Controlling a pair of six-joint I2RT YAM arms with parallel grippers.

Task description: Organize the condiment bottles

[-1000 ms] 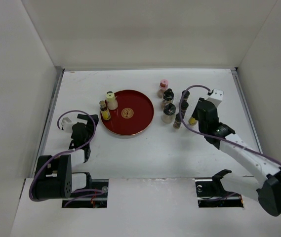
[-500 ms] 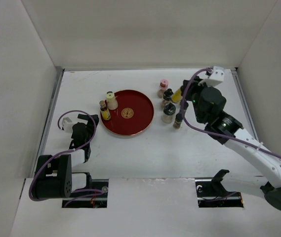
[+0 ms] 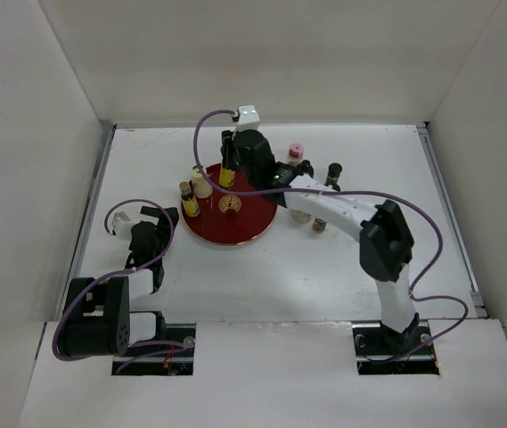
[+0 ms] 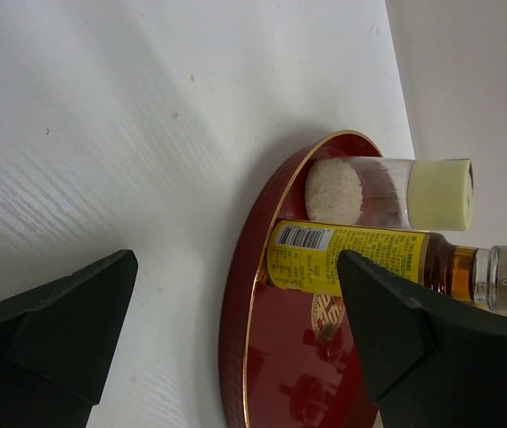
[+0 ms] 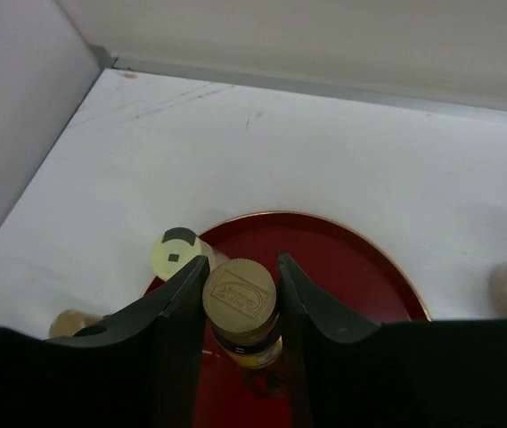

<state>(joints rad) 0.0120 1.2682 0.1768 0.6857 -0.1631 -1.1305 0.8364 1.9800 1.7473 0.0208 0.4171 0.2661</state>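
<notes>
**Right arm holds a yellow bottle over the tray; left arm idle**

I see the right arm stretched across the table to the far middle part of the red tray. The right end effector is clenched on a yellow bottle, one finger on each side just under its tan cap. The bottle is upright over the tray's red surface. Its base does not touch the tray.

Two bottles stand on the tray at its left edge, just beside each other: a cream-capped bottle and, nearer to me, an amber bottle with a yellow label. The gripped bottle is just right of the cream-capped one.

Off the tray to the right, a pink-capped bottle and a black-capped bottle stand on the table. The right arm covers most of the other bottles in that group, so I cannot count them.

The left end effector is released, with nothing between its fingers. It sits low over the table, left of the tray and facing it.
</notes>
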